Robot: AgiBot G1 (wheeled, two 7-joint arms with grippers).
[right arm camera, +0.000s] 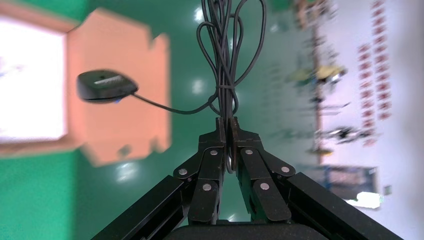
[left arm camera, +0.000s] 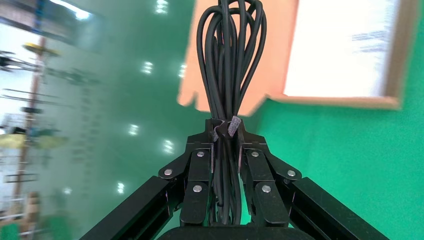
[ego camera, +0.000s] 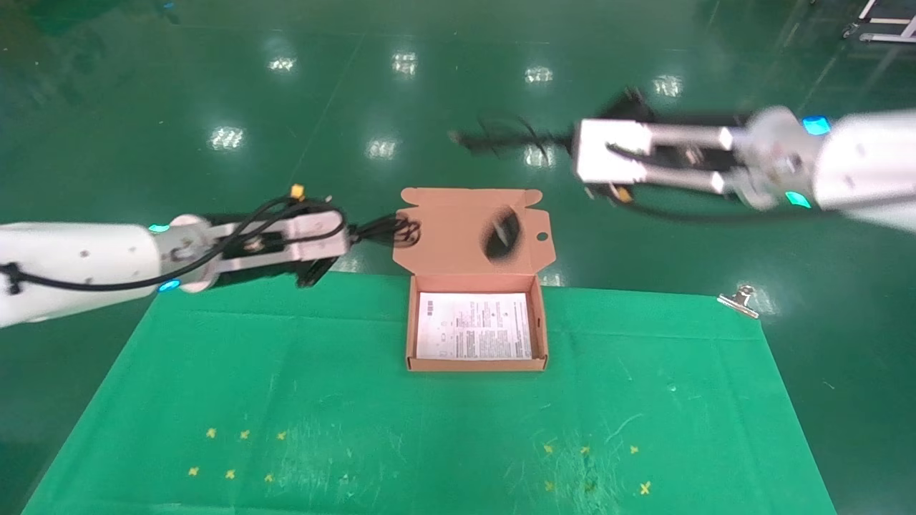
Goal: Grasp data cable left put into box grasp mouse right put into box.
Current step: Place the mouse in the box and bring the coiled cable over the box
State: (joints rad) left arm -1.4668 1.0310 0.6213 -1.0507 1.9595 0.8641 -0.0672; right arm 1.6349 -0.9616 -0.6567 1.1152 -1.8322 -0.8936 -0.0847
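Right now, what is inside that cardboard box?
Only a white printed sheet lies on the bottom of the box. The sheet covers the floor beneath it. The data cable and mouse hang outside.

White arm shells with cyan lights, black external cables, black linkage grippers (silver screws), yellow connector
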